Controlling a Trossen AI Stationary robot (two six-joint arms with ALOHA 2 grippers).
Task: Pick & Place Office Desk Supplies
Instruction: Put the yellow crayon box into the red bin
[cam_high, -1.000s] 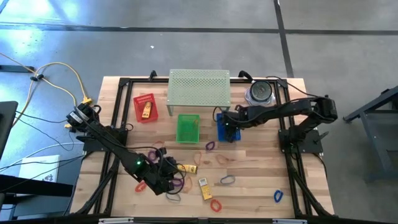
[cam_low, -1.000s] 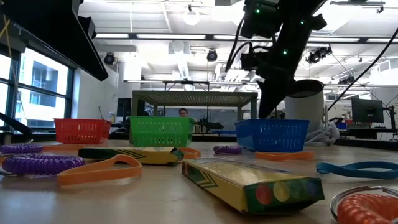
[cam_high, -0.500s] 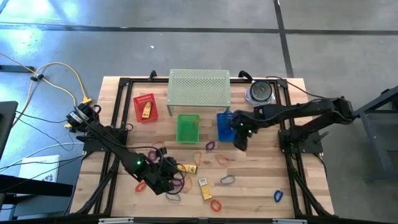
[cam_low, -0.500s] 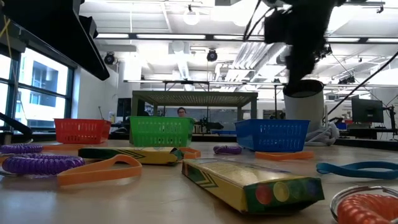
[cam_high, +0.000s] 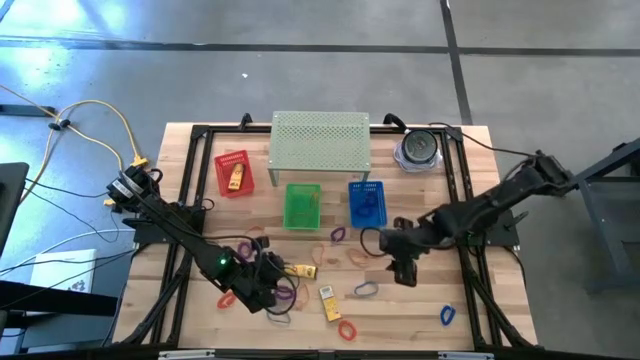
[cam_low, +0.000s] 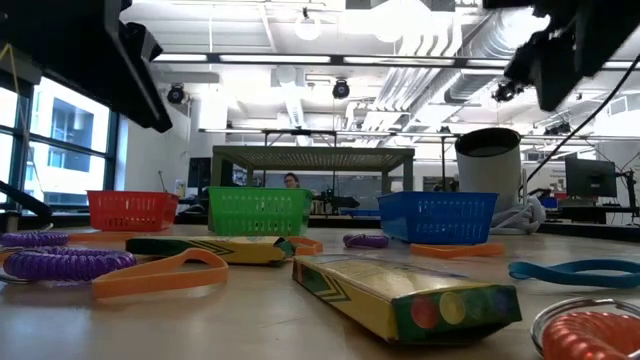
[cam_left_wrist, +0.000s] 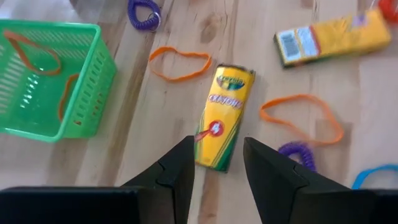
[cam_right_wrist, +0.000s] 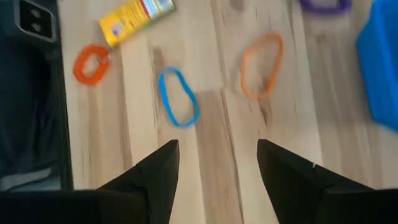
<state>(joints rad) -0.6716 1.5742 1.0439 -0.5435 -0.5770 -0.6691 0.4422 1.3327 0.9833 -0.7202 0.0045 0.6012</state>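
High view: we saw the wooden table (cam_high: 420, 300) with a red basket (cam_high: 234, 172), a green basket (cam_high: 302, 206) and a blue basket (cam_high: 367, 203) in a row below the pale green shelf (cam_high: 320, 141) at the upper centre. The supplies lay scattered across the lower middle of the frame: a crayon box (cam_high: 329, 302) with a second crayon box (cam_high: 300, 271) up and to its left, a blue loop (cam_high: 365, 290), an orange loop (cam_high: 359, 254), a purple loop (cam_high: 338, 235), a red coil (cam_high: 347, 329) and a blue coil (cam_high: 446, 315) at the lower right. The right gripper (cam_high: 404, 270) hung right of centre, just beside the orange loop; in its wrist view we saw its fingers (cam_right_wrist: 155, 174) half open and empty above the blue loop (cam_right_wrist: 178, 97). The left gripper (cam_high: 272, 283) sat at the lower left; in its wrist view we saw its fingers (cam_left_wrist: 177, 171) set narrowly apart, holding nothing, with the nearer crayon box (cam_left_wrist: 224, 115) just beyond them.
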